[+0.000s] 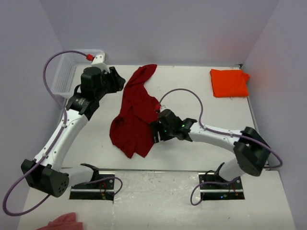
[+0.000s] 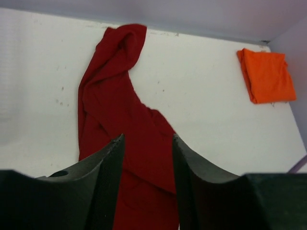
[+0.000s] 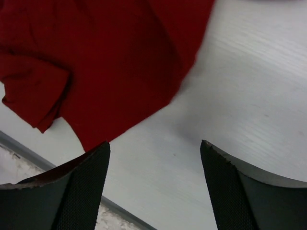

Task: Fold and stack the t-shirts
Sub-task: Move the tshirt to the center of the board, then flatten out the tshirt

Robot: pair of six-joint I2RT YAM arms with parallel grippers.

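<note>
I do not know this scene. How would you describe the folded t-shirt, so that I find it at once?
Look at the white table and go to its far right corner, as seen from the arms' side. There lies the orange t-shirt, alone. It is a small, bright, folded rectangle, while the dark red t-shirt in the middle of the table lies long and crumpled.
</note>
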